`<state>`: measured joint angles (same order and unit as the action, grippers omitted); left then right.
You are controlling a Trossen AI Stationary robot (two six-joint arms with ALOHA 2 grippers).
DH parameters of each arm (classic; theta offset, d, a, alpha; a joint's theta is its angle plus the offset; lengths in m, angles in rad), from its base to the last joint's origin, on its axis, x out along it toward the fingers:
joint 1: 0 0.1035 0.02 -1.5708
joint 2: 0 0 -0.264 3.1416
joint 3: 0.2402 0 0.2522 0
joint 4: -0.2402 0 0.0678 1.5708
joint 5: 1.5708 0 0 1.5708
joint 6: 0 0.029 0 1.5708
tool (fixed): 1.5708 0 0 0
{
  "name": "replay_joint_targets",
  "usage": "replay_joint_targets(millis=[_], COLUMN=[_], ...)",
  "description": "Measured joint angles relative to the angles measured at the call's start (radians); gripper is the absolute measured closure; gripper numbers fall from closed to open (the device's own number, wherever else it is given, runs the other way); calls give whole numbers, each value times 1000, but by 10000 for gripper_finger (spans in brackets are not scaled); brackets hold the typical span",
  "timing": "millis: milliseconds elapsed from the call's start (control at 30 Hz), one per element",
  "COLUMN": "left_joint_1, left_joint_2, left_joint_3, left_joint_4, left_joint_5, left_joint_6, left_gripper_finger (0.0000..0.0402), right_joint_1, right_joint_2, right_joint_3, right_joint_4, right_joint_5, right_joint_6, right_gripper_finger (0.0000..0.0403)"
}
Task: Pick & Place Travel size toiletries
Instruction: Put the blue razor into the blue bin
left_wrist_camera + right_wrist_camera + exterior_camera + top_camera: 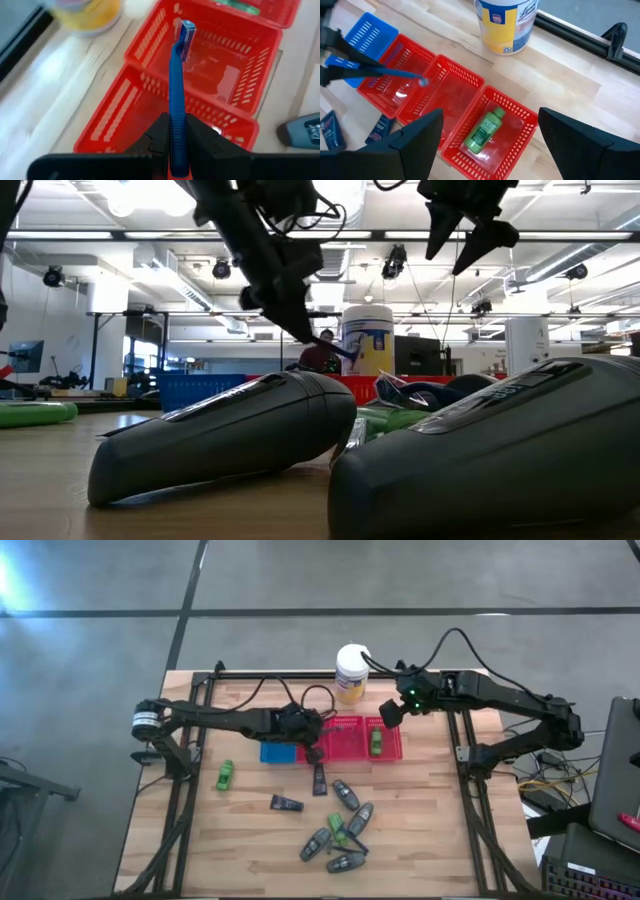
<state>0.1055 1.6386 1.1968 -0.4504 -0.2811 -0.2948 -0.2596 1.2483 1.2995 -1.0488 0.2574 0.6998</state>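
L end effector (172, 150) clamps blue razor (176, 95) over red basket (150, 100); R end effector (490, 135) released above green bottle (485, 131).

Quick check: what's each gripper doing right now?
Left gripper: shut on the blue razor, over the red baskets.
Right gripper: open, empty, above the green bottle.

Four baskets (345, 737) side by side mid-desk (240, 840), canister (351, 673) behind them, one bottle (376, 742) in the rightmost basket, loose tubes (340, 830) scattered in front
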Motion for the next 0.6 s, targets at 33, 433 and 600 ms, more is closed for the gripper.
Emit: replay_joint_targets(millis=[33,433,600], left_joint_1=[0,-31,-70], left_joint_2=[-16,-418,-556], left_joint_3=[-14,-341,-511], left_joint_4=[-7,-7,19], left_joint_5=[-2,-141,-141], left_joint_6=[-33,-591,-866], left_gripper_finger=[358,358,358], right_joint_1=[0,-1,-1], right_joint_2=[2,4,4], right_joint_3=[0,-2,-9], right_joint_4=[1,2,6], right_joint_5=[0,34,40], right_joint_6=[0,-13,-13], right_gripper_finger=[90,110,103])
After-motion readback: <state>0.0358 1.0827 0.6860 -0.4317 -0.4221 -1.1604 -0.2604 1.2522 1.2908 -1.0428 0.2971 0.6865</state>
